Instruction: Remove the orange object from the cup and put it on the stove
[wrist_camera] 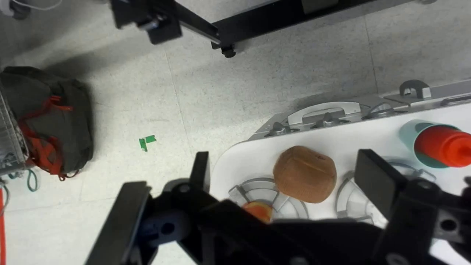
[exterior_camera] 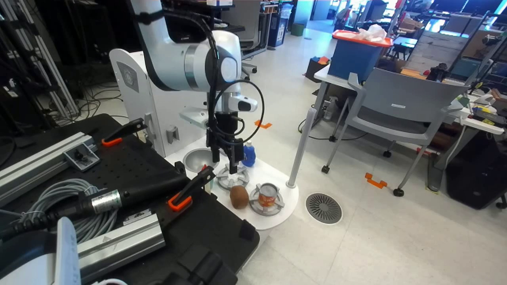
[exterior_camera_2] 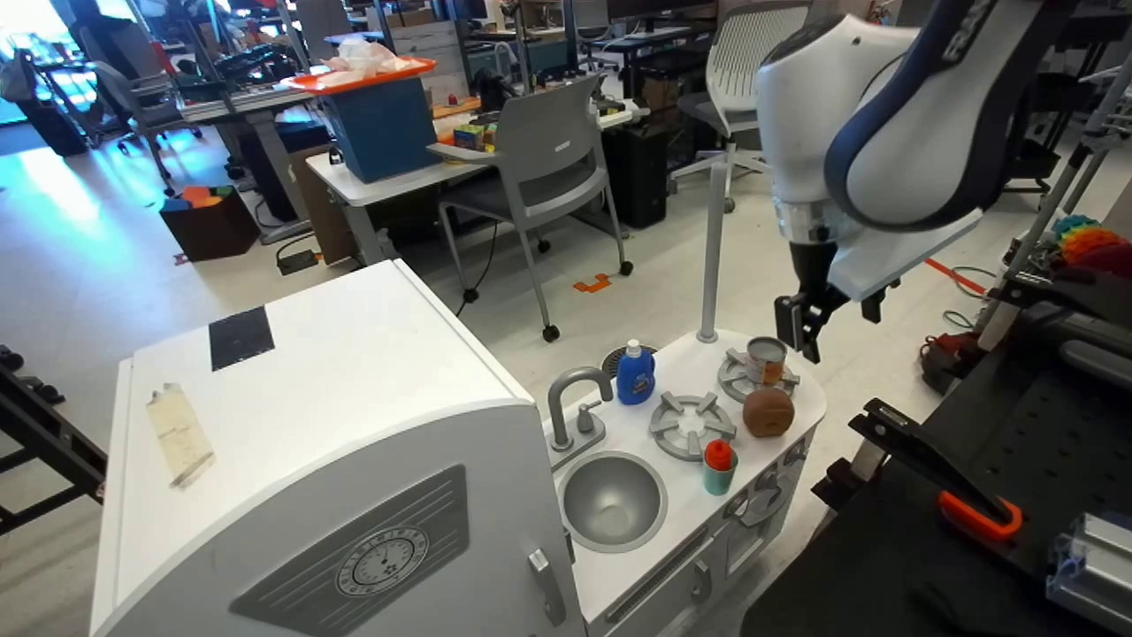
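Observation:
The orange object (exterior_camera_2: 720,454) stands upright in the small light-blue cup (exterior_camera_2: 718,480) near the counter's front edge. In the wrist view the orange object (wrist_camera: 443,145) leans out of the cup (wrist_camera: 408,132) at the right edge, outside the jaws. In an exterior view a black clamp mostly hides the cup; only the orange tip (exterior_camera: 204,167) shows clearly. The stove has a bare grey burner (exterior_camera_2: 665,426) beside the cup and another burner (exterior_camera: 255,208) bearing a can. My gripper (exterior_camera: 225,160) is open and empty above the counter; it also shows in an exterior view (exterior_camera_2: 836,323) and the wrist view (wrist_camera: 289,173).
A brown round piece (exterior_camera_2: 768,412) lies between the burners. A can (exterior_camera_2: 766,358) stands on the farther burner. A blue bottle (exterior_camera_2: 635,373), faucet (exterior_camera_2: 575,389), sink (exterior_camera_2: 566,500) and grey post (exterior_camera_2: 713,257) stand around. A black table with clamps (exterior_camera: 194,190) borders the counter.

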Controlling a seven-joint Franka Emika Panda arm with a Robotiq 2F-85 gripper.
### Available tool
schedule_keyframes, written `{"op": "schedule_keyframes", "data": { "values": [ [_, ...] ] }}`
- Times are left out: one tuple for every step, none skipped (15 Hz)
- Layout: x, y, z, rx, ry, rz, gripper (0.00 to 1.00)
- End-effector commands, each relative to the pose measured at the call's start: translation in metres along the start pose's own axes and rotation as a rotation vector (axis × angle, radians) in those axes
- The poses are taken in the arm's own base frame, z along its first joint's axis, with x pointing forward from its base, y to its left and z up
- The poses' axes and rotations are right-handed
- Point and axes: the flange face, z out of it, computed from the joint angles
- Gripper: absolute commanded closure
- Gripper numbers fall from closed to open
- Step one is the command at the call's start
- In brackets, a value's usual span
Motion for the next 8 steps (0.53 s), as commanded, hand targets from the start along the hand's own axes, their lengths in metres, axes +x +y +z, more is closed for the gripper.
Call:
{"op": "schedule_keyframes", "data": {
  "values": [
    [0.023,-0.048,0.048,-0.026,0.038,-0.05,0.0],
    [0.025,-0.059,0.06,-0.031,0.035,-0.055,0.0],
    [0.027,-0.07,0.07,-0.042,0.034,-0.063,0.0],
    [0.027,-0.08,0.077,-0.041,0.037,-0.077,0.0],
    [0.026,-0.088,0.082,-0.041,0.042,-0.093,0.0],
    [0.024,-0.094,0.085,-0.039,0.047,-0.115,0.0],
    [0.023,-0.099,0.088,-0.036,0.051,-0.131,0.0],
    [0.021,-0.102,0.086,-0.03,0.05,-0.147,0.0]
  ]
}}
